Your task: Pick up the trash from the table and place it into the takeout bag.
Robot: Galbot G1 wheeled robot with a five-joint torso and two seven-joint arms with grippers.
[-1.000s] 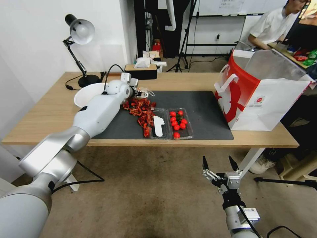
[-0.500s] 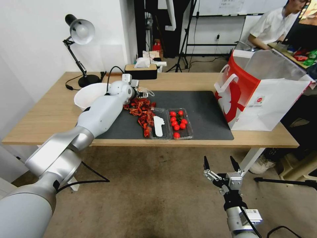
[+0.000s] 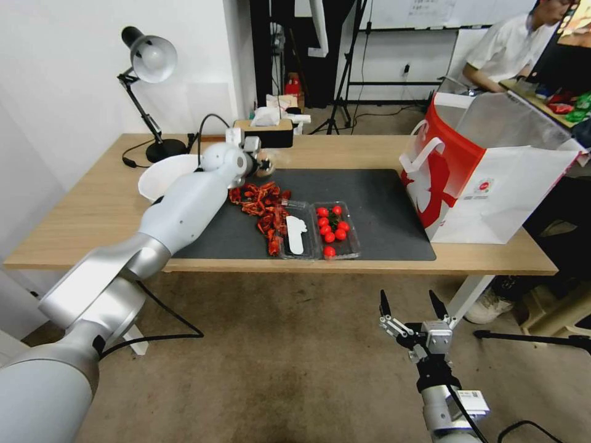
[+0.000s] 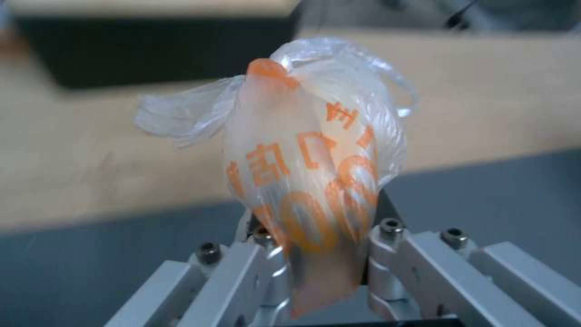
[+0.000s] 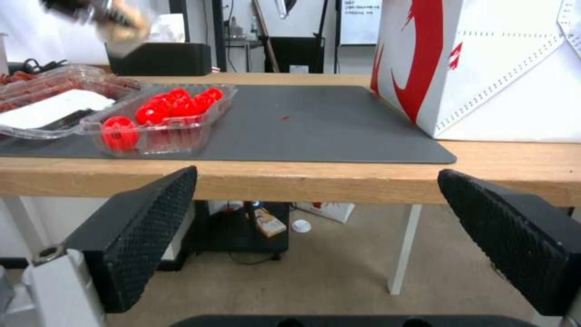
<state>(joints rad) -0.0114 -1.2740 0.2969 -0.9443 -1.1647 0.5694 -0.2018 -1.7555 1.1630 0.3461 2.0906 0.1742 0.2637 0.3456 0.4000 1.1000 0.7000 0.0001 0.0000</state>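
Observation:
A small knotted clear bag with orange print is pinched in my left gripper, which is shut on its lower end. In the head view my left gripper hangs just above the far left corner of the dark grey mat, over the light-wood table. A pile of red litter lies on the mat right below it. The red-and-white takeout bag stands open at the table's right end. My right gripper hangs open below the table's front edge.
A clear clamshell tray with red tomatoes lies by the mat's front edge. A white bowl sits left of the mat, a desk lamp behind it, a black tissue box at the back edge.
My left gripper has risen a little off the mat with the clear bag in it, drifting toward the back. The right arm has hardly moved.

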